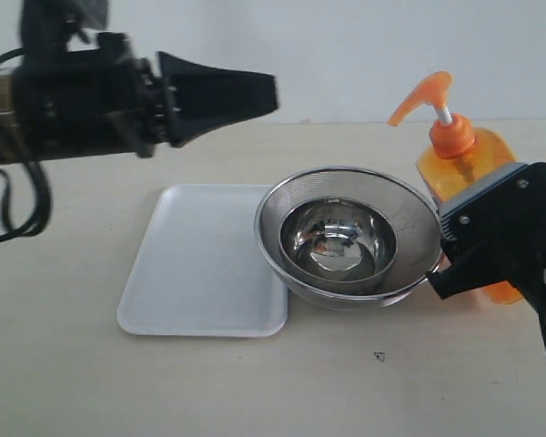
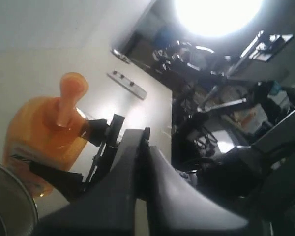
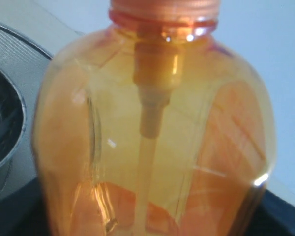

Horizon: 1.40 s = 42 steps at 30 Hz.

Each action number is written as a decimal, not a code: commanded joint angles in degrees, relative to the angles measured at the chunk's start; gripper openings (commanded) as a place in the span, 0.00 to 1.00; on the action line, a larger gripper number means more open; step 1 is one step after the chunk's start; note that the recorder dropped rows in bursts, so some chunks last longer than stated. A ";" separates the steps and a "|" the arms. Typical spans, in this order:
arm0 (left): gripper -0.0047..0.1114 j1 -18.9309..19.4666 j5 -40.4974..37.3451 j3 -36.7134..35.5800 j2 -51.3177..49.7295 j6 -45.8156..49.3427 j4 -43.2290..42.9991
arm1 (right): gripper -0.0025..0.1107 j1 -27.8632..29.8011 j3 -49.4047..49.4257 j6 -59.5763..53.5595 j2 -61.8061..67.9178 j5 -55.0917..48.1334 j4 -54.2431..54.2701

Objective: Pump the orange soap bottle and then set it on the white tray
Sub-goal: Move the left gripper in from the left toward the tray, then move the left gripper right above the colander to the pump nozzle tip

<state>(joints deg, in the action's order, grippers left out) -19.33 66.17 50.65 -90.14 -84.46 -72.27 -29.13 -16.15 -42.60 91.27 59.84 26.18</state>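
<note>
**Pressing the pump: one arm bracing, one arm pushing**

The orange soap bottle (image 1: 460, 168) is tilted in the right gripper's hold, just to the right of the nested steel bowls (image 1: 409, 218) and well apart from the white tray (image 1: 200, 264), which is lying on the bowls' far side with its edge at the outer bowl's rim. The right gripper (image 1: 464, 246) is straddling the bottle's lower body, its jaws standing part-way apart with the bottle between them; in the right wrist view the orange body is filling the frame, and the grip is looking firm on both sides, though the contact itself is not showing clearly. The left gripper (image 1: 271, 91) is hanging high over the tray with its jaws fully together and nothing in them, its tip pointing toward the pump head (image 1: 423, 96) but not touching it.

The step in hand is looking like the pump itself, not yet made. Doing it well is asking for the closed left tip to be travelling across until it is sitting above the flat top of the pump head, not the sloping spout; pressing straight down along the stem, since a slanted push is risking a slip or a tipped bottle; the right jaws bracing the body throughout; the spout is facing the bowls, so any soap is likely landing there.
</note>
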 commanded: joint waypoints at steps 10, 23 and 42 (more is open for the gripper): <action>0.08 -13.28 -17.04 21.47 -12.45 -10.17 -13.03 | 0.02 -0.08 -0.61 0.11 -0.29 3.79 -1.97; 0.08 -14.49 -21.86 24.98 -17.06 -9.64 -12.83 | 0.02 -0.08 -0.61 0.59 -0.29 3.68 -3.04; 0.08 -13.74 -20.04 24.98 -13.85 -10.30 -16.00 | 0.02 -0.08 -0.61 0.59 -0.29 3.68 -1.89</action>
<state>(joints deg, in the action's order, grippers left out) -33.21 43.85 75.21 -106.52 -92.93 -86.06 -29.13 -16.15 -41.39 91.31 59.38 24.46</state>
